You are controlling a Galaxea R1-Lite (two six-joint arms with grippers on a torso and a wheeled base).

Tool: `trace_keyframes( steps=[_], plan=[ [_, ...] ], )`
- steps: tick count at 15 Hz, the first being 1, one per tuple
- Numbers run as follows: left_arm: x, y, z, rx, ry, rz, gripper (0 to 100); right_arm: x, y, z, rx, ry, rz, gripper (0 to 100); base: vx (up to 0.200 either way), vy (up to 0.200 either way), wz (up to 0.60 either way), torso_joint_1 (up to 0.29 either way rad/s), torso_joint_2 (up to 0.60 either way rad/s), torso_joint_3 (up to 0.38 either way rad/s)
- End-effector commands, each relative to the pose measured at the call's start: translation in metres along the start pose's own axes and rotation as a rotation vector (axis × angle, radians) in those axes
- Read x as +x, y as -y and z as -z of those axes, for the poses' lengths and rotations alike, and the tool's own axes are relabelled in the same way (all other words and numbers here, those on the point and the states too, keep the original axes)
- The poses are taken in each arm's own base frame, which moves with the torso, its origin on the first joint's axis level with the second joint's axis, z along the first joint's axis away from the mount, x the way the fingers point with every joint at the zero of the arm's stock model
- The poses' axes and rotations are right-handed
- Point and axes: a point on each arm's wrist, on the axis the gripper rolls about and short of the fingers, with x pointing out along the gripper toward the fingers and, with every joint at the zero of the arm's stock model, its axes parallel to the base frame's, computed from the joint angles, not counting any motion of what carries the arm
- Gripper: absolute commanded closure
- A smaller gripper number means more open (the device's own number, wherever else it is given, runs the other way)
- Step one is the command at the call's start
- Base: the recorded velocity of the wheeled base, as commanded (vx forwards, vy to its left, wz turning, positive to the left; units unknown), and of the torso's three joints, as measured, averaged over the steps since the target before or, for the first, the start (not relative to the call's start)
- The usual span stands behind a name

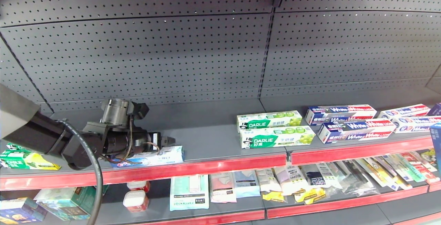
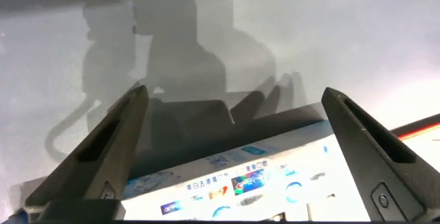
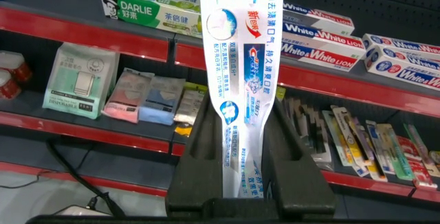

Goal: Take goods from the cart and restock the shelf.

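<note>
Left gripper (image 1: 169, 140) low over the grey shelf (image 1: 213, 139), jaws wide apart, straddling a blue-and-white toothpaste box (image 1: 162, 156) lying flat just behind the red front lip (image 1: 213, 165); finger contact with the carton not resolvable. Right gripper (image 3: 242, 117) back from the shelf front, jaws clamped on a second blue-and-white box (image 3: 237, 45), held on end by its lower part, most of its length standing free above the fingers. Green boxes (image 1: 275, 130) well apart to the right, bare board between. Judged stage: one box set down, second waiting its turn. Risks from here: dragging or tipping the laid box over the lip on withdrawal, from a fingertip catching its edge or end flap; skewing it out of line, same cause; pivoting or slipping of the held box in the right jaws, from a short grip on a long, light carton; denting of thin card under excess squeeze; clipping the lip or the laid box on the way in, from the long overhang
</note>
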Motion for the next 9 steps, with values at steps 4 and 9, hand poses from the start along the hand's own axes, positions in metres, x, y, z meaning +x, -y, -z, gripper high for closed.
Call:
trace_keyframes(
  steps=[4, 9],
  plan=[
    [-0.001, 0.005, 0.000, 0.013, -0.001, 0.034, 0, 0.000, 0.000, 0.000, -0.008, 0.000, 0.000, 100, 0.000, 0.000, 0.00, 0.000, 0.00, 0.000],
    [0.012, 0.004, -0.001, 0.031, -0.010, 0.021, 0, 0.000, 0.000, 0.000, -0.013, 0.000, 0.000, 100, 0.000, 0.000, 0.00, 0.000, 0.00, 0.000]
  ],
)
